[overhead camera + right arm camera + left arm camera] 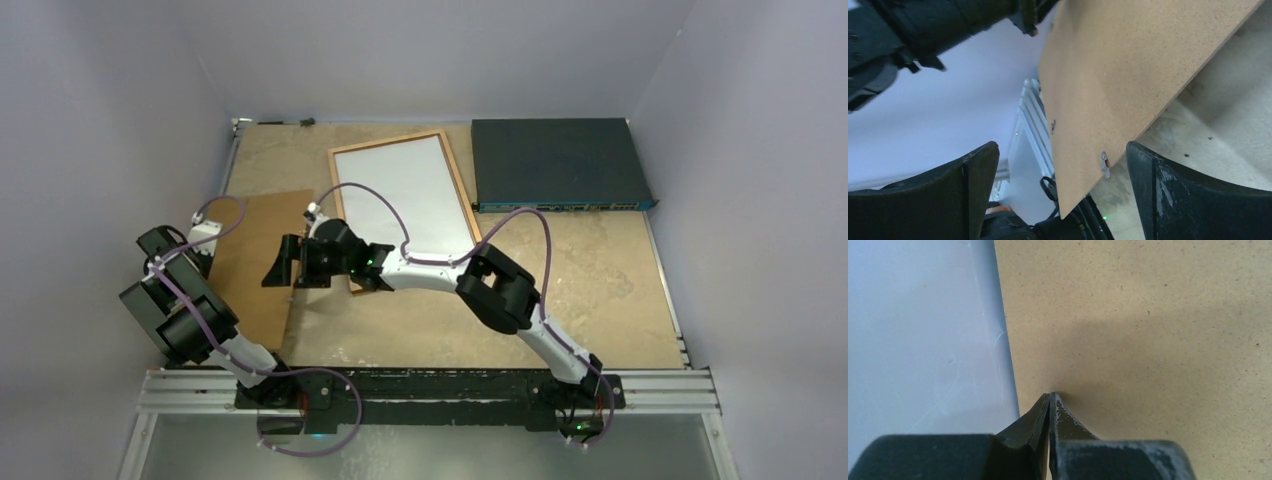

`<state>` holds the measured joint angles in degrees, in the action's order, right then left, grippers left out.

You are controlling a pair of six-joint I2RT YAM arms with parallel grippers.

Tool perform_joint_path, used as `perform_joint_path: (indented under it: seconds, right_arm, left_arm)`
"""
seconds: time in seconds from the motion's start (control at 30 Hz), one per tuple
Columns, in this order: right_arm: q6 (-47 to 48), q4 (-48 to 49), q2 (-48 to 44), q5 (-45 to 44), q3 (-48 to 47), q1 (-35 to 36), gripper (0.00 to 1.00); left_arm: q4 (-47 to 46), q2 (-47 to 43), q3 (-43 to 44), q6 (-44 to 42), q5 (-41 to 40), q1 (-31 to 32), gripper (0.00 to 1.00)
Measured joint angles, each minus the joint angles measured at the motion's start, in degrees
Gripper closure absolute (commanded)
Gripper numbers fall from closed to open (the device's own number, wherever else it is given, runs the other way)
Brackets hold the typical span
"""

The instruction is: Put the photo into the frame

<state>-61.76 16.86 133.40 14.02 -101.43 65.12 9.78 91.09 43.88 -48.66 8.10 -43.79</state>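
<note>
The frame [462, 185] lies flat at the back middle of the table. A white sheet fills it, the photo [400, 195] with its plain side up. A brown backing board [255, 265] stands tilted off the table at the left. My left gripper [208, 250] is shut on the board's left edge; in the left wrist view its tips [1050, 396] pinch the board [1148, 340]. By the board's right edge my right gripper [284, 262] is open. In its wrist view the board's lower corner [1088, 125] with a metal clip [1104, 164] sits between the spread jaws [1062, 147].
A dark blue flat box [560, 162] lies at the back right, beside the frame. Grey walls close in the table on three sides, the left one close to the board. A metal rail [660, 385] runs along the near edge by the arm bases.
</note>
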Motion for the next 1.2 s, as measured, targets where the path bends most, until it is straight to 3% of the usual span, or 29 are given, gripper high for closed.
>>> perform_joint_path:
  seconds: [0.6,0.97,1.2]
  right_arm:
    - [-4.3,13.0,-4.8,2.2,1.8,1.1,0.01]
    - [0.9,-3.7,-4.8,-6.0,2.6,0.9,0.01]
    - [1.9,-8.0,-4.1,-9.0,3.7,0.8,0.01]
  left_arm:
    - [3.8,0.9,2.2,-1.7,2.2,-0.1,1.0]
    - [4.5,1.9,2.4,-2.1,2.4,-0.1,1.0]
    - [6.1,1.6,3.9,-2.1,2.6,-0.3,1.0]
